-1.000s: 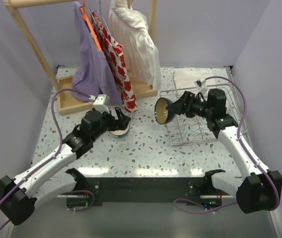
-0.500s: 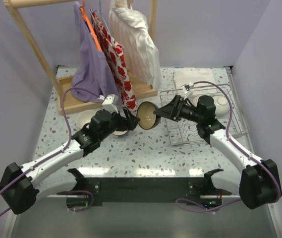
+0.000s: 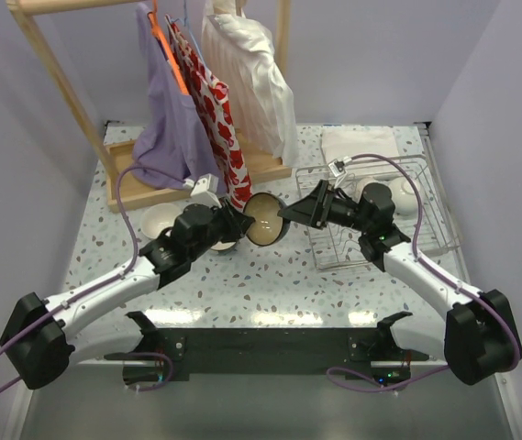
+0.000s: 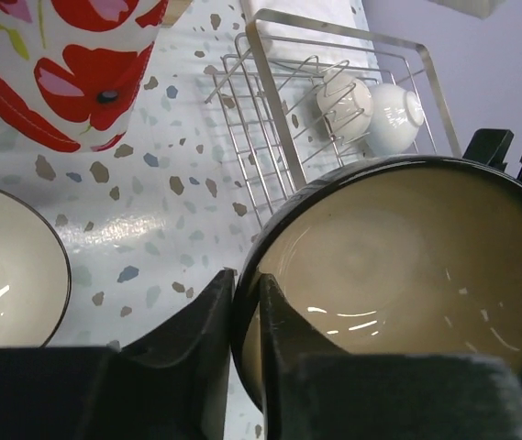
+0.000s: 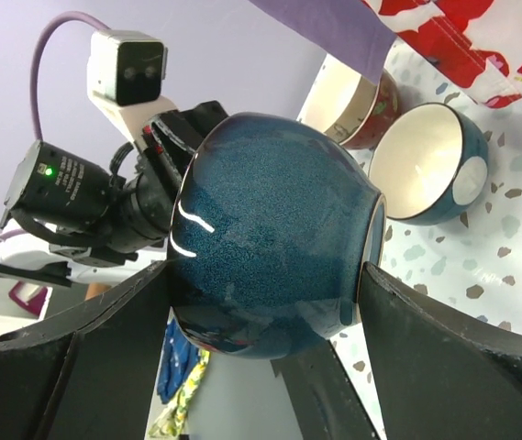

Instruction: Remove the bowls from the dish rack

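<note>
A teal-blue bowl with a cream inside hangs on its side above the table's middle, between both arms. My left gripper is shut on its rim, one finger inside and one outside. My right gripper clamps the same bowl across its body, from foot to rim. The wire dish rack stands on the right, with a cream bowl and a white bowl at its far end. On the table to the left sit another teal bowl, a reddish-brown bowl and a pale bowl.
A wooden clothes rack with hanging garments fills the back left, its base just behind the set-down bowls. A folded white cloth lies behind the dish rack. Walls close in both sides.
My right arm carried the teal bowl left from over the rack to the middle. My left gripper moved right from above the table bowls, met it and closed on the rim.
</note>
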